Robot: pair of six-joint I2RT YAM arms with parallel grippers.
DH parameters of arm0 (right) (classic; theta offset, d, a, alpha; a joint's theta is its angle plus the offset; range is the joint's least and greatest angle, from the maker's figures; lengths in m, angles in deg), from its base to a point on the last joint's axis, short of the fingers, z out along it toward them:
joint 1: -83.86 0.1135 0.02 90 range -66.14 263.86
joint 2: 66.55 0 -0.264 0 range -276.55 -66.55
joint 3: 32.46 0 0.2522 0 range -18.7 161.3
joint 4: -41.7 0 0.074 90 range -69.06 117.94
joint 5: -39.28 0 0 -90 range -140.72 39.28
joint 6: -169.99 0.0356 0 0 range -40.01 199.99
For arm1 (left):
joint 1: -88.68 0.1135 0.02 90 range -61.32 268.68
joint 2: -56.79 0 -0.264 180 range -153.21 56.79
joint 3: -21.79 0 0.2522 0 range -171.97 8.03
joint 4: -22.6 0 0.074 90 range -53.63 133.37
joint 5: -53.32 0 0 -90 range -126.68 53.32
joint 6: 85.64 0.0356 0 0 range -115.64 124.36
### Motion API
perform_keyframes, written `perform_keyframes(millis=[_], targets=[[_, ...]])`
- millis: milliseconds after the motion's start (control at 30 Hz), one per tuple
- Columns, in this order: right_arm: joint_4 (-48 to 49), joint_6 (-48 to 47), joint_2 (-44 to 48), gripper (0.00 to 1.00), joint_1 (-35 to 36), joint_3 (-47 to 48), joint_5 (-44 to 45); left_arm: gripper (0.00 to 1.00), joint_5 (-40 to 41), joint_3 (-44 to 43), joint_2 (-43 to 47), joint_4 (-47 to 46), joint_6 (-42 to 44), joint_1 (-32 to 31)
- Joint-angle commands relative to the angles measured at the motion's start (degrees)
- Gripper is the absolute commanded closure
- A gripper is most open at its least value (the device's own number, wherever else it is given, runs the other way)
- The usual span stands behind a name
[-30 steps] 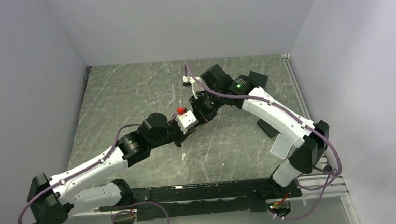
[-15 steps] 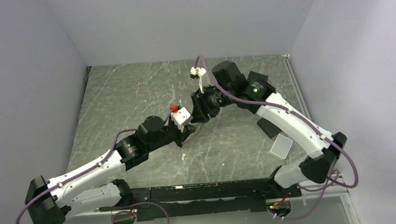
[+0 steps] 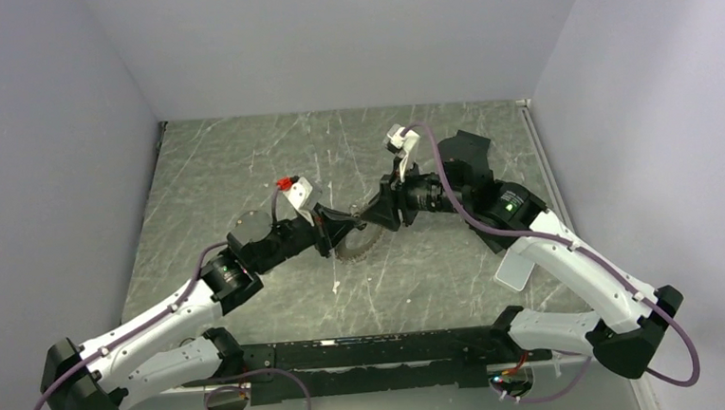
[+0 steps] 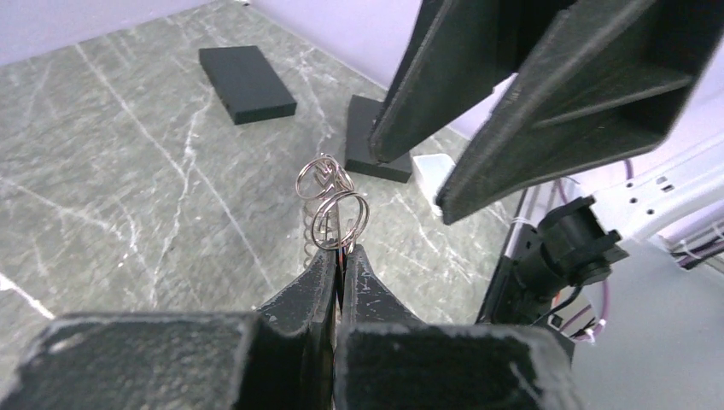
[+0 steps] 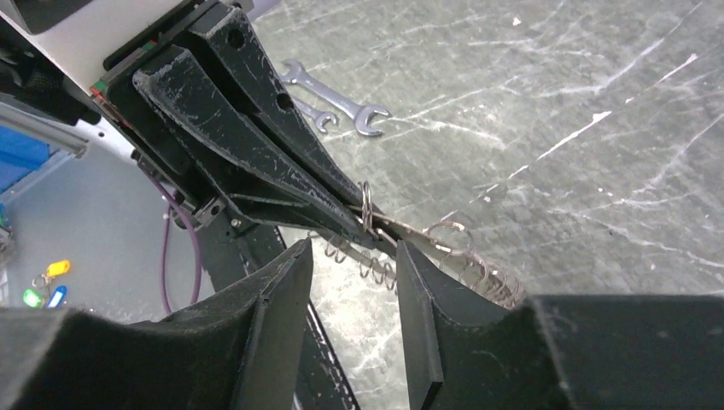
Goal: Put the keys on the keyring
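**Thin pinch on the ring, and an empty claw closing in**

The left claw [image 4: 341, 266] is clenched on the near edge of the keyring [image 5: 487, 278], holding it edge-up above the middle of the desk [image 3: 242, 165], clear of the surface. Small wire loops stand along the ring's rim. The right claw [image 5: 354, 256] hovers just to the right of it, released, its fingers apart with the ring's edge between them; no key shows in either claw.

The main risk is the grip itself. The left claw holds only a narrow strip of flat metal, so a push from the right claw could swivel the ring in the pinch or knock it out onto the desk.

The wire loops are a second hazard. A right finger passing close could catch one and drag the ring sideways.

The two claws also sit very near each other, so a small misjudged approach could bring finger against finger.

Two wrenches [image 5: 341, 98] lie on the desk beyond, away from the work.
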Motion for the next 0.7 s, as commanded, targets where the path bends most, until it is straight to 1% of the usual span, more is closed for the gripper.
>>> perform_keyframes(millis=[0,233,500,567,667], targets=[[6.0,-0.09,0.3,0.57,0.05,0.4,-0.48,1.0,-6.55,0.45,0.51,-8.7,-3.23,0.87],[6.29,-0.41,-1.71,0.62,0.13,1.96,-1.74,1.0,-8.96,1.51,-0.31,-12.4,-4.74,1.4],[6.4,0.11,-2.01,0.77,0.13,1.06,-2.15,1.0,-8.63,1.09,-0.93,-13.19,-5.86,1.78],[6.76,0.25,-1.96,0.84,0.21,0.77,-2.6,1.0,-8.17,0.58,-1.61,-12.54,-5.84,1.79],[6.34,-0.02,-2.1,1.0,0.6,0.8,-2.88,1.0,-7.59,-0.17,-2.81,-11.24,-5.44,1.79]])
